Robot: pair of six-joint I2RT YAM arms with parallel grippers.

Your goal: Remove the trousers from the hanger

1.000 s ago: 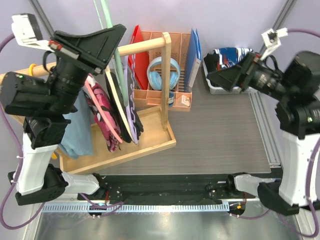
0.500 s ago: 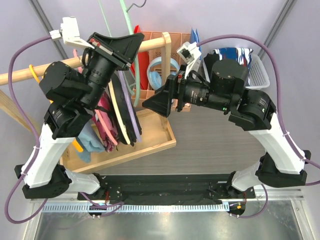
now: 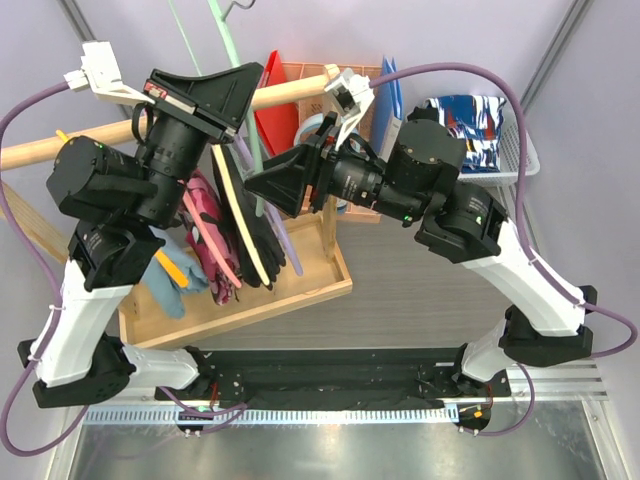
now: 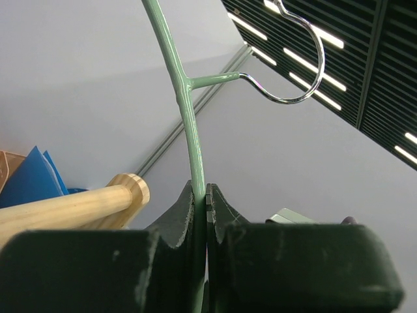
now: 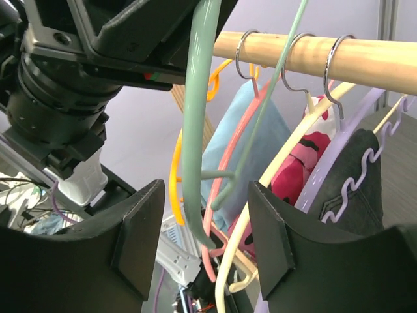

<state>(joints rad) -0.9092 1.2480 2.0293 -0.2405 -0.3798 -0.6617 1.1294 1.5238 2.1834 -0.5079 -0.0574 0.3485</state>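
I have the left gripper (image 4: 199, 207) pressed together on the stem of the mint-green hanger (image 4: 194, 137), pinching it just below the fork where its chrome hook (image 4: 296, 72) branches off; the hook hangs in open air, clear of the wooden rail (image 5: 313, 53). My right gripper (image 5: 205, 222) reaches in from the right with its fingers (image 5: 140, 241) spread, and the hanger's lower bend lies between them with a gap on either side. The black trousers (image 3: 268, 240) hang on the rail from a lilac hanger (image 5: 329, 163) with a wavy edge, on the right of the row of garments. To their left on the same rail are the pink floral garment (image 3: 205, 215) and the light-blue cloth (image 3: 170, 285). The printed trousers (image 3: 470, 112), dark blue with white and red streaks, lie in the white basket (image 3: 520, 150) at the far right of the table, well apart from both grippers.
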